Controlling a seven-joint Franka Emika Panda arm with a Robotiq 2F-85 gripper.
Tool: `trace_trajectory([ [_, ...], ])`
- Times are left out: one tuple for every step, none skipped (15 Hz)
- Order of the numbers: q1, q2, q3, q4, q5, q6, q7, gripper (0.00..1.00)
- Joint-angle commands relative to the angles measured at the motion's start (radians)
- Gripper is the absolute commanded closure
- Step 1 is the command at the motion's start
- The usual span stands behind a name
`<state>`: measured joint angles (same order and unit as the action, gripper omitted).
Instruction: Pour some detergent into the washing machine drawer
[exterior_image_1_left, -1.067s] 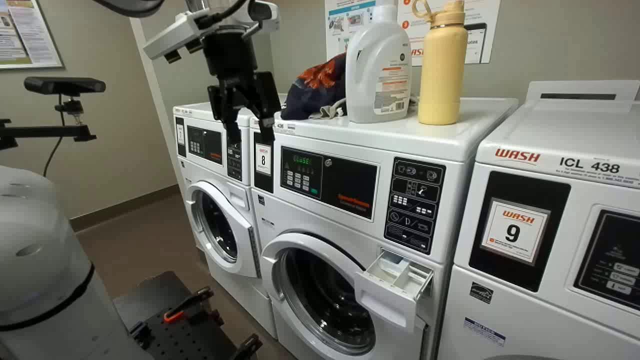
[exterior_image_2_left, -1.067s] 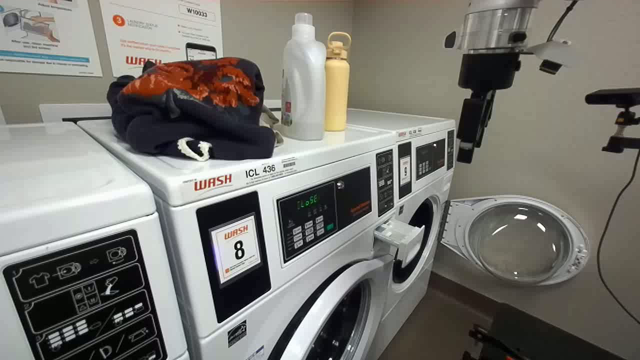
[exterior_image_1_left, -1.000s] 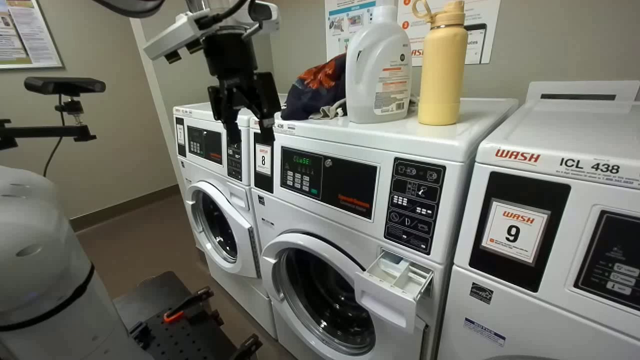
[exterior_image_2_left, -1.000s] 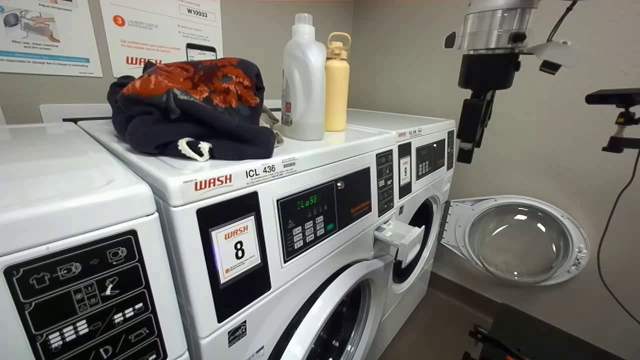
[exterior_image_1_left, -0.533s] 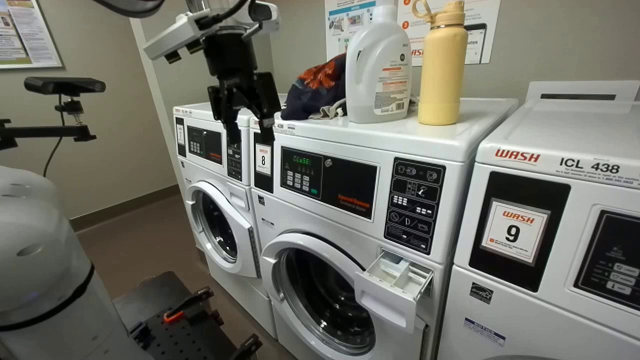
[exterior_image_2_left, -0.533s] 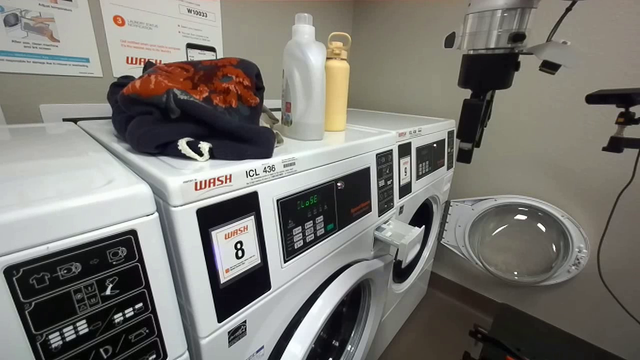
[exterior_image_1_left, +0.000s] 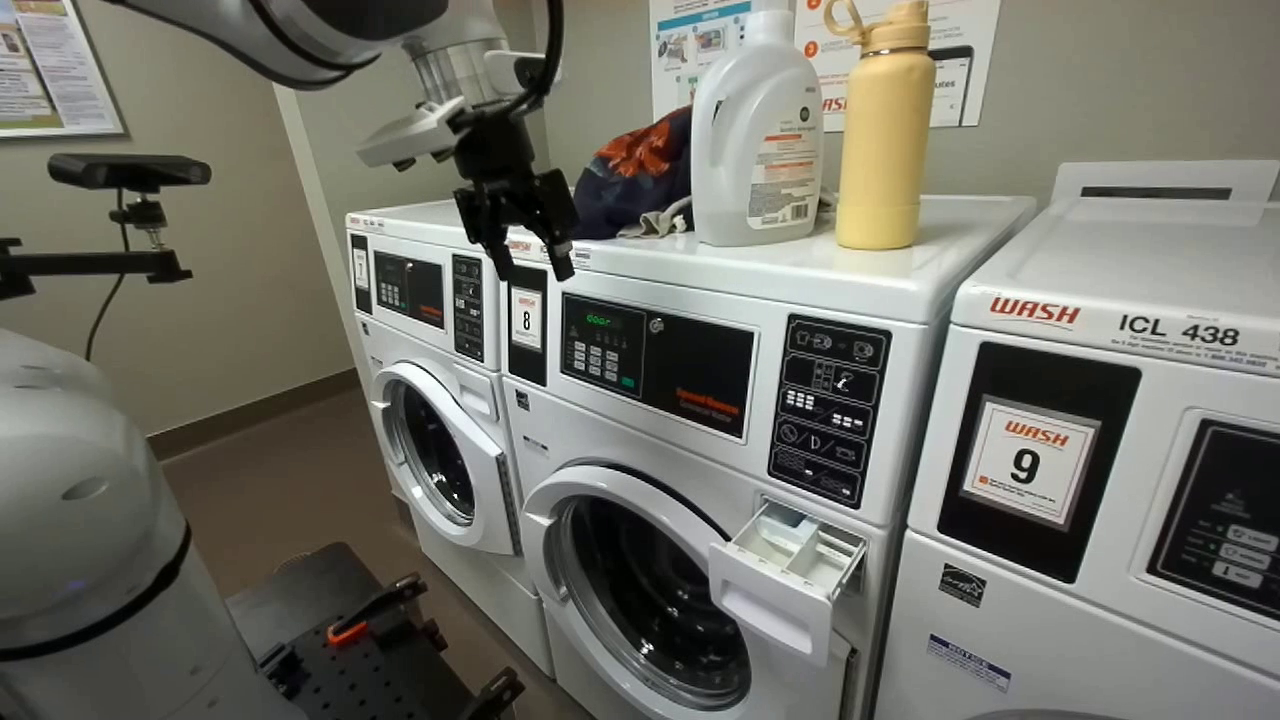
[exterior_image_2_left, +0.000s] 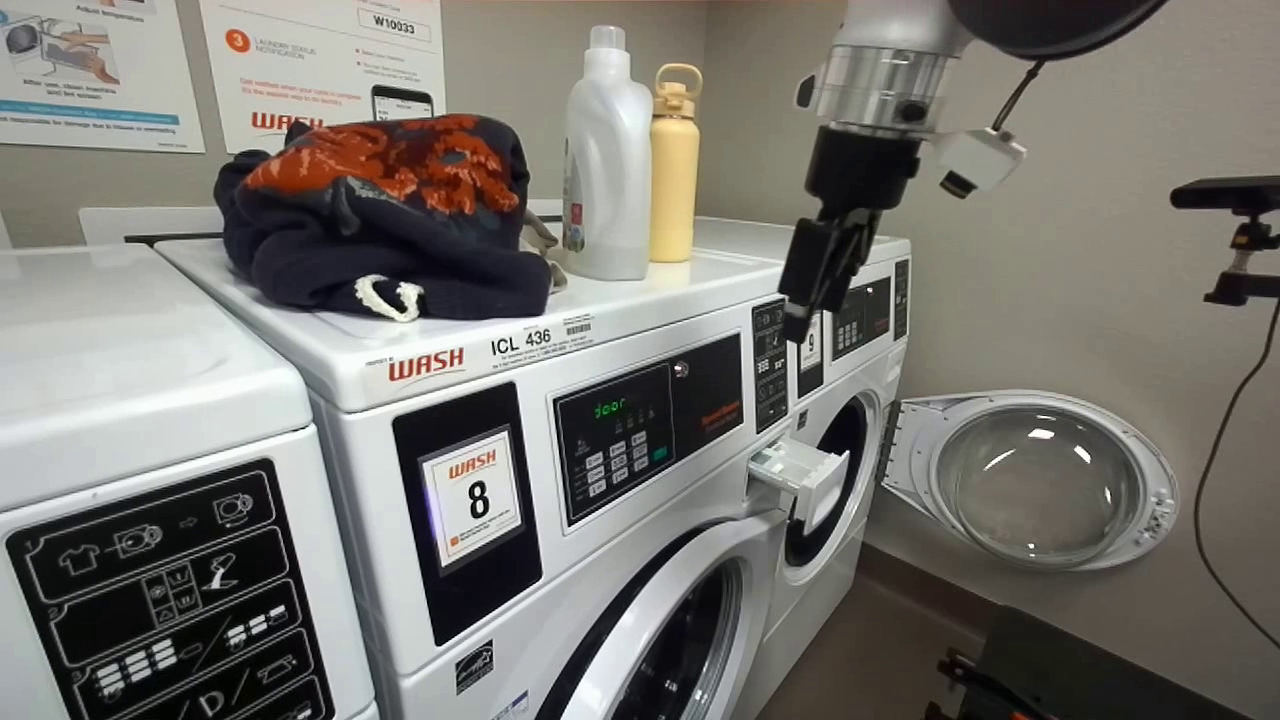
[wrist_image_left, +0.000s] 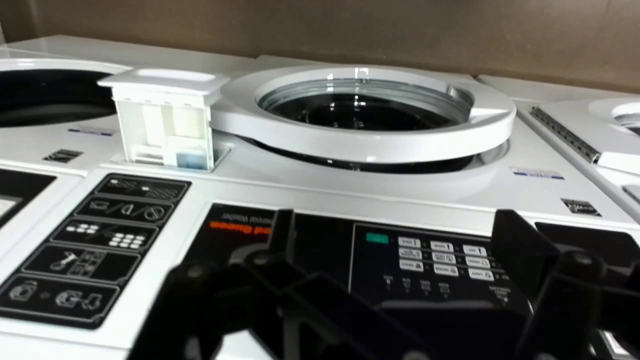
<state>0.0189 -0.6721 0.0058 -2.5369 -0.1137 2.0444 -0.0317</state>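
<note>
The detergent (exterior_image_1_left: 755, 150), a translucent whitish jug with a cap on, stands upright on top of washer 8 in both exterior views, its label facing sideways. It is out of the wrist view. Below the control panel, the white washing machine drawer (exterior_image_1_left: 775, 602) is pulled out, its compartments exposed; the drawer (wrist_image_left: 165, 125) also shows at upper left in the wrist view. My gripper (exterior_image_1_left: 533, 268) hangs in the air in front of the washers, pointing down and tilted, apart from the jug. Seen from the wrist, the gripper (wrist_image_left: 396, 225) is open, with nothing between its fingers.
A yellow bottle (exterior_image_1_left: 880, 165) stands close beside the jug. A dark bundle of clothes with orange print (exterior_image_2_left: 390, 220) lies on the jug's other side. The round washer door (exterior_image_1_left: 640, 590) is near the drawer. A swung-out porthole door (exterior_image_2_left: 1035, 485) hangs at the right.
The arm has swung and tilted, carrying the open gripper nearer the washers: rightward in an exterior view, leftward from the opposite camera. Washer 8's display now reads "door". Jug and drawer are unmoved.
</note>
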Motion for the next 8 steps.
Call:
trace_trajectory([
  [-0.009,0.103,0.087,0.062,-0.022,0.132,0.121,0.00],
  [-0.017,0.117,0.102,0.075,-0.035,0.157,0.144,0.00],
  [-0.027,0.124,0.121,0.090,-0.057,0.175,0.178,0.00],
  [-0.041,0.123,0.144,0.107,-0.088,0.184,0.227,0.00],
  [-0.050,0.126,0.159,0.124,-0.112,0.192,0.263,0.00],
  [-0.062,0.126,0.173,0.140,-0.141,0.203,0.300,0.00],
  [-0.071,0.128,0.181,0.154,-0.162,0.216,0.328,0.00],
  [-0.081,0.131,0.190,0.168,-0.183,0.229,0.356,0.00],
])
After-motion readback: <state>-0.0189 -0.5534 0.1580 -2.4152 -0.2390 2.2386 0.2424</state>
